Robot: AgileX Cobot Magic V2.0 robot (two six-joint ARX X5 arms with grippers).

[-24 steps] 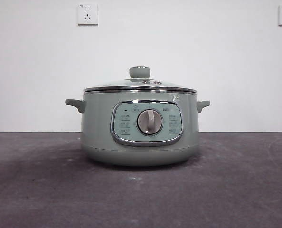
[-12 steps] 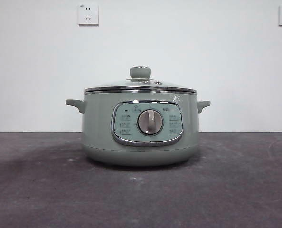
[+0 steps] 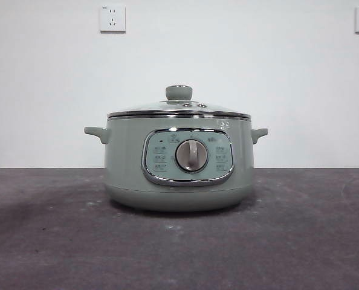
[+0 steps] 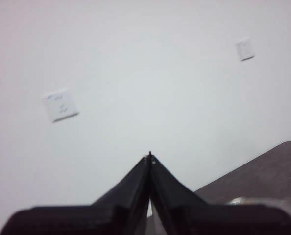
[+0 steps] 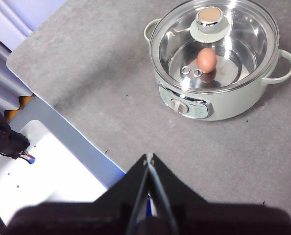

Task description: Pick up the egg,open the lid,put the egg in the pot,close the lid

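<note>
Left gripper point(image 4: 150, 156) raised off the work, jaws pressed together, empty, facing white wall with two wall sockets point(image 4: 60, 105). Pot point(image 3: 179, 163) centred on grey table point(image 3: 300, 241), dial point(image 3: 191, 155) facing front. Lid point(image 3: 178, 109) seated flat on pot rim, knob point(image 3: 178, 92) up. Egg point(image 5: 206, 59) inside pot under the glass, resting on the metal floor near middle. Right gripper point(image 5: 149, 157) high above table, well apart from pot, jaws together, holding nothing.
</note>
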